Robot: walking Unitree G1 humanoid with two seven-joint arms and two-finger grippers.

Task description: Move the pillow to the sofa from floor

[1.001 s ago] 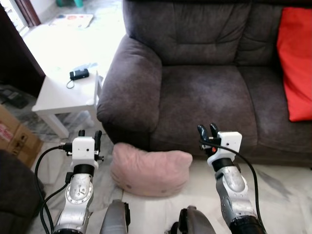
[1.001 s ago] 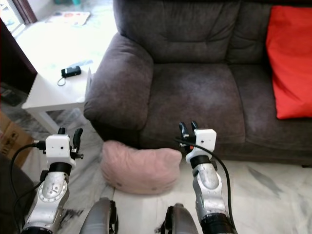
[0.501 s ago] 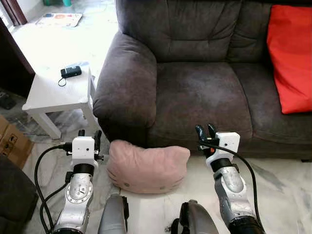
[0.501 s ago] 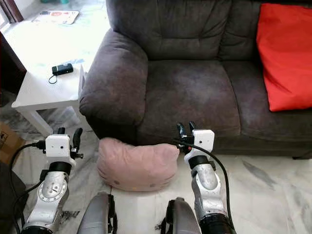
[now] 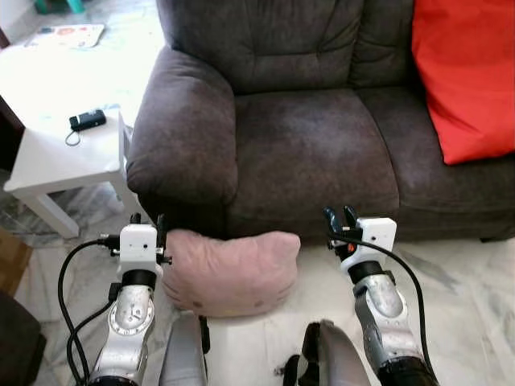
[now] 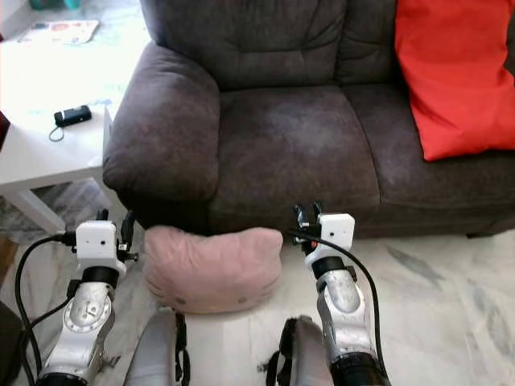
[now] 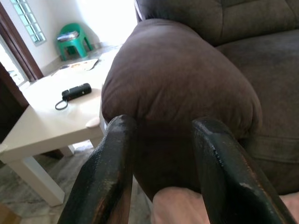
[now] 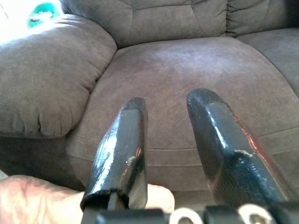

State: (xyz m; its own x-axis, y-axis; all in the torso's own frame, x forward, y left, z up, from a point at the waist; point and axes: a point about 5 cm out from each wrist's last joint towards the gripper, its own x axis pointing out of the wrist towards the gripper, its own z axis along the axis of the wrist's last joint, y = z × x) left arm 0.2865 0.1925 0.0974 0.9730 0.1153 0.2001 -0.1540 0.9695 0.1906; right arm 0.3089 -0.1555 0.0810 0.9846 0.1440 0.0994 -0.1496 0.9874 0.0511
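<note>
pink pillow [image 5: 229, 271] lay on floor [image 5: 467, 297] against sofa [image 5: 314, 153]; left gripper [image 5: 147, 220] and right gripper [image 5: 341, 215] flanked it, fingers spread.

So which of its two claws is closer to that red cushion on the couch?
The right. The right gripper is raised before the sofa's seat front, below and left of the red cushion. The left gripper is by the pink pillow's far end, under the armrest.
</note>
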